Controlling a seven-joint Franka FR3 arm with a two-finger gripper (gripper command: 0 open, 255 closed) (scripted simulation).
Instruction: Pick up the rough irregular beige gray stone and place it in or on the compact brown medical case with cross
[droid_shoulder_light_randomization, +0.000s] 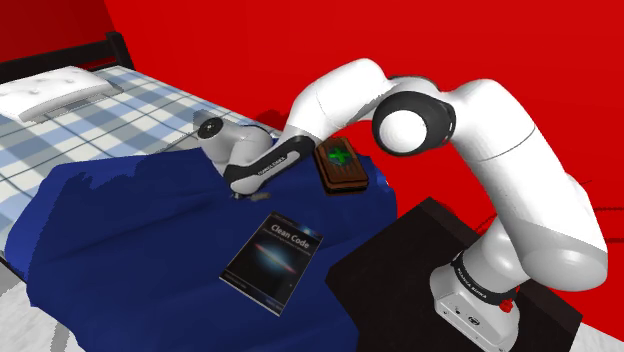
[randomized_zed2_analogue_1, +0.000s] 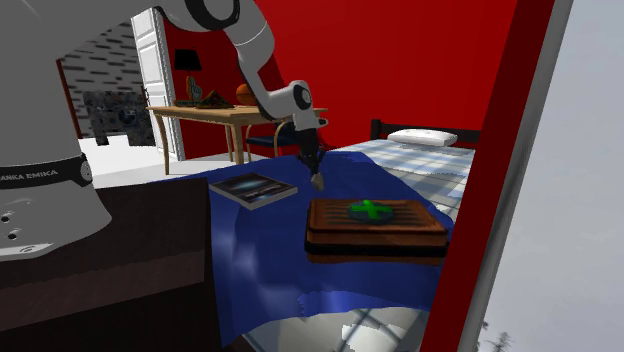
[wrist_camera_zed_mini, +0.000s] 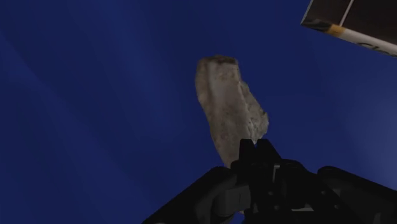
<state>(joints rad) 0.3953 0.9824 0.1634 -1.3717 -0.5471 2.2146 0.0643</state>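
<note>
- Tool (wrist_camera_zed_mini: 254, 146) closed to a narrow gap and, as it appears, pinching the near end of the stone (wrist_camera_zed_mini: 226, 102), which juts out past the fingertips above the blue blanket (wrist_camera_zed_mini: 95, 95) on the bed
- Case (droid_shoulder_light_randomization: 340, 165) with a green cross lies near on the blanket; a book (droid_shoulder_light_randomization: 272, 258) lies apart from it
- An end pinch is probably weak: lift slowly, carry level, and lower onto the middle of the lid before opening
</note>
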